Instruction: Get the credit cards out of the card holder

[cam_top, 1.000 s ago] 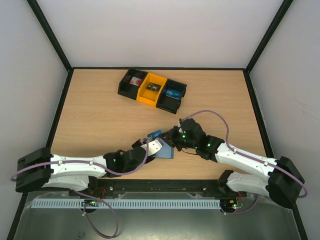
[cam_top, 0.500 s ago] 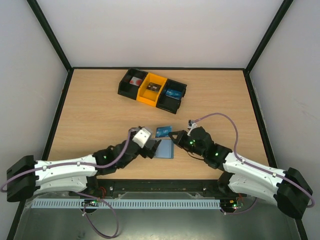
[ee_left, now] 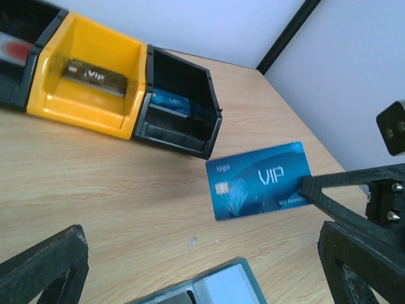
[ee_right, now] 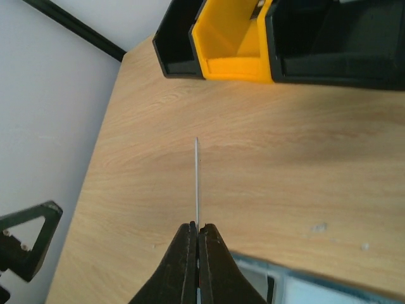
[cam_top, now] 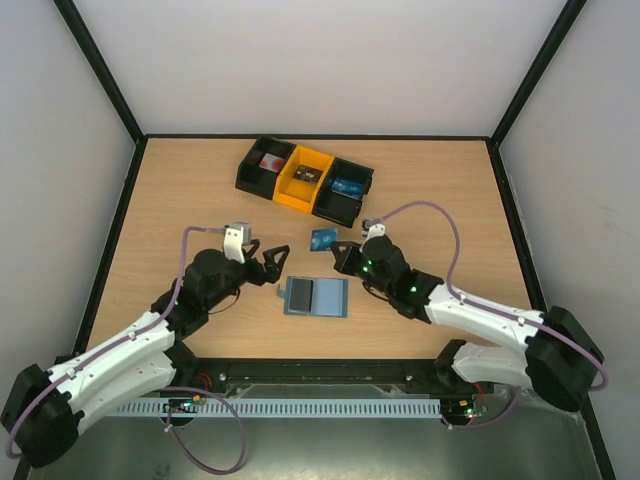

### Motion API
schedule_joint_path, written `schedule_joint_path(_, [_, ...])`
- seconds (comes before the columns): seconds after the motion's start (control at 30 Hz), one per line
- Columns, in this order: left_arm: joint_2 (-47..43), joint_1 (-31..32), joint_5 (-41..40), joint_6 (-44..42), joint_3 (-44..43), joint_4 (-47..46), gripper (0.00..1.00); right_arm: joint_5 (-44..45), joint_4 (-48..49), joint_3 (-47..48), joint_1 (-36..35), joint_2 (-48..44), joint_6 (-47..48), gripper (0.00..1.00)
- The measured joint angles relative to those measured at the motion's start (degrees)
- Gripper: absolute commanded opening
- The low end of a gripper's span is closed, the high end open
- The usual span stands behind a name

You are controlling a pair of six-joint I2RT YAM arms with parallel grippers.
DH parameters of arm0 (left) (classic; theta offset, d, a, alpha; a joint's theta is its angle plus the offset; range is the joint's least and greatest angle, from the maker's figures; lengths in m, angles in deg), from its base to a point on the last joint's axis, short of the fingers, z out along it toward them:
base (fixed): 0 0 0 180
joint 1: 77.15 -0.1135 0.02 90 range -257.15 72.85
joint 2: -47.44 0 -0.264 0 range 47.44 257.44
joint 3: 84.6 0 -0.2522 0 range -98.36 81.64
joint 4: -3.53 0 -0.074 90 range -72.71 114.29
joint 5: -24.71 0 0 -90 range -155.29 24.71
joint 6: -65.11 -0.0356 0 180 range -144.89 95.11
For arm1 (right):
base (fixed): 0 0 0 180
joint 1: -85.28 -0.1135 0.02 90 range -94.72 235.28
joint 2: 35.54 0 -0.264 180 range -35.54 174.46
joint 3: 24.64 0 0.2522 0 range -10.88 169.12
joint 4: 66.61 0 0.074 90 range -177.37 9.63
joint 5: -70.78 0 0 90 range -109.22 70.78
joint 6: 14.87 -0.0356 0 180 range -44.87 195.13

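From above, the card holder (cam_top: pixel 316 297) lies opened flat on the pale wood-grain surface (cam_top: pixel 180 210), between the two arms. It is a soft slate-blue rectangle, its left half carrying a darker panel, its right half plain and lighter. The left hand (cam_top: pixel 272 268) sits just left of it with both fingers spread wide and nothing in them, its arm bent at the elbow and reaching in from the near-left corner. The right hand (cam_top: pixel 340 255) is just beyond the holder's far-right corner, pinched on one end of a glossy blue card (cam_top: pixel 323 238); its arm stretches low from the near-right corner. Further back stands a row of hard plastic bins (cam_top: pixel 305 180), black, yellow, black.

The left wrist view shows the card's face (ee_left: pixel 259 180): shiny blue, rounded corners, a chip and the word VIP, one black finger (ee_left: pixel 342 183) of the right hand across its right end. It does not touch the wood. The yellow bin (ee_left: pixel 57 101) holds a dark card.

In the right wrist view the card is seen edge-on as a thin pale line (ee_right: pixel 196 183), clamped between the closed fingertips. The holder's corner (ee_right: pixel 297 285) lies at bottom right.
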Motion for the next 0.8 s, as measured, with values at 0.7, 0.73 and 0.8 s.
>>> schedule_joint_path(0.7, [-0.96,-9.4,9.75,-1.33,-7.89,19.37,1.0,-1.64,1.84,21.24,21.29,25.92,6.4,0.02])
schedule_joint_path(0.73, [-1.25,-9.4,9.6,-1.51,-7.89,20.15,1.0,-1.79,2.05,22.21,21.53,27.36,6.4,0.02])
schedule_joint_path(0.8, [-1.84,-9.4,9.53,-1.73,-7.89,21.44,1.0,-1.95,2.23,23.98,21.86,29.9,6.29,0.02])
